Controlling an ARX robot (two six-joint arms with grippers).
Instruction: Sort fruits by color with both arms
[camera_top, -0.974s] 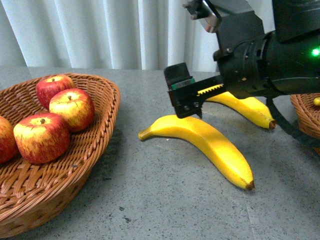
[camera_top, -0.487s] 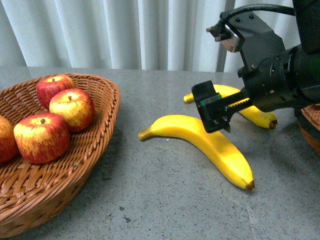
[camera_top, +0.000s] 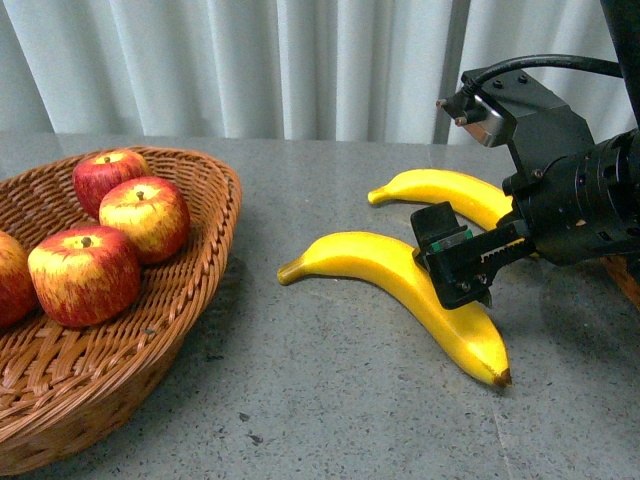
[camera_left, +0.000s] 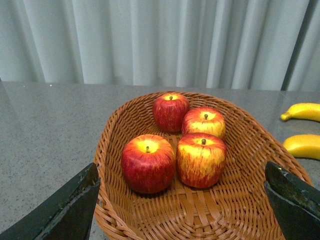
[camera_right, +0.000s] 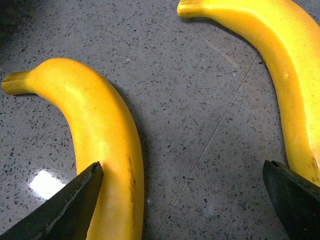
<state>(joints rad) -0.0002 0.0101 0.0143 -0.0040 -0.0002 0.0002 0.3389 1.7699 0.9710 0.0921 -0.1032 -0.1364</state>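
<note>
Several red-and-yellow apples (camera_top: 85, 272) lie in a wicker basket (camera_top: 205, 260) at the left; they also show in the left wrist view (camera_left: 201, 159). Two yellow bananas lie on the grey table: a near one (camera_top: 385, 262) and a far one (camera_top: 445, 190). My right gripper (camera_top: 462, 268) is open and empty, low over the near banana's right half. In the right wrist view it (camera_right: 182, 200) spans the bare table between the near banana (camera_right: 102, 145) and the far banana (camera_right: 285, 75). My left gripper (camera_left: 182, 210) is open and empty, just in front of the apple basket (camera_left: 235, 210).
The edge of a second wicker basket (camera_top: 628, 278) shows at the far right, behind my right arm. Pale curtains hang behind the table. Both bananas show at the edge of the left wrist view (camera_left: 302, 111).
My right gripper has moved to the right and down, from in front of the far banana's left end to above the near banana's right half. The far banana's left end is now uncovered. The fruits have not moved.
</note>
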